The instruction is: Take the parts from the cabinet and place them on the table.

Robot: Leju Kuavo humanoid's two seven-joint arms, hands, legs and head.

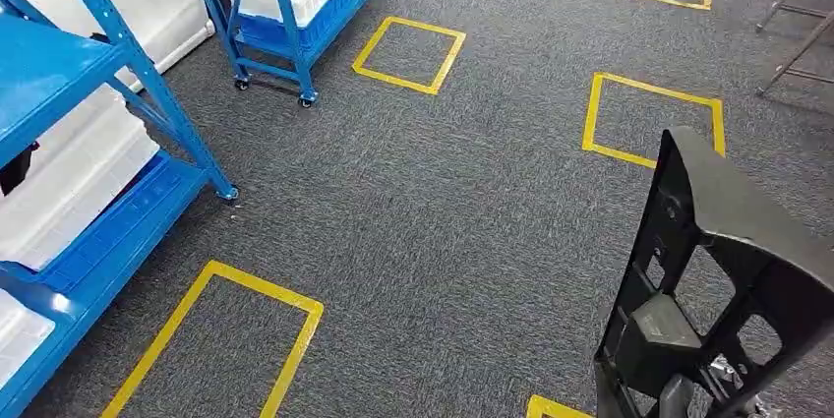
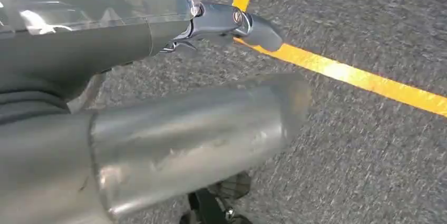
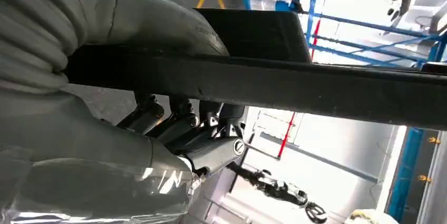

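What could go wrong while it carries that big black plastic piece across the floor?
The black part is large and the right hand seems to grip it along one edge only, so it might tilt or slip while walking. It also hides part of the floor from the head view. The blue racks stand near on the left, so a turn could knock against them.

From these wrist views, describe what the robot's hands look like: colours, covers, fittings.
The left hand has a thick, rounded silver-grey thumb with a scuffed sheen, a clear plastic wrap over its grey back, and a dark grey finger fixed by a round screw. The right hand has a pale grey ribbed cover, the same crinkled clear wrap, a smooth grey thumb and dark, glossy fingers with a visible screw.
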